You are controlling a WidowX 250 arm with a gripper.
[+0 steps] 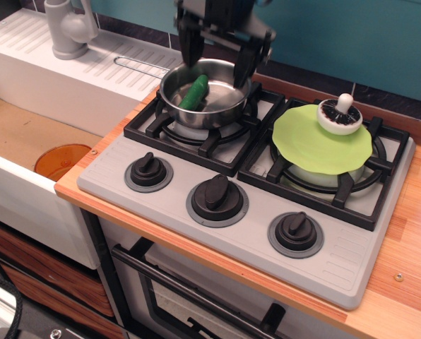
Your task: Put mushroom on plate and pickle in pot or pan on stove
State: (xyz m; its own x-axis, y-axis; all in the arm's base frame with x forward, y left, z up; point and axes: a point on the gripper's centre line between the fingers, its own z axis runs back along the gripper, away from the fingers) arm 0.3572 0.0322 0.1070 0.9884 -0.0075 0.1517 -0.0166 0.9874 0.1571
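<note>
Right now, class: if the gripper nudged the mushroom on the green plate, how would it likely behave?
The mushroom rests cap-down, stem up, so it would probably slide rather than roll. It looks like small, stiff plastic, likely light. It sits near the back rim of the plate, so a push that way could tip it off.

A wooden counter [408, 233] is carrying the grey stove [217, 176], which is lying across it from the left edge toward the right and reaching to the front edge. Bare wood is showing along the front edge, at the right side and in a thin strip behind the stove. A small screw [398, 277] is sitting in the wood near the front right corner, just beside the stove. The stove's front left corner is nearly meeting the counter's front left corner.
</note>
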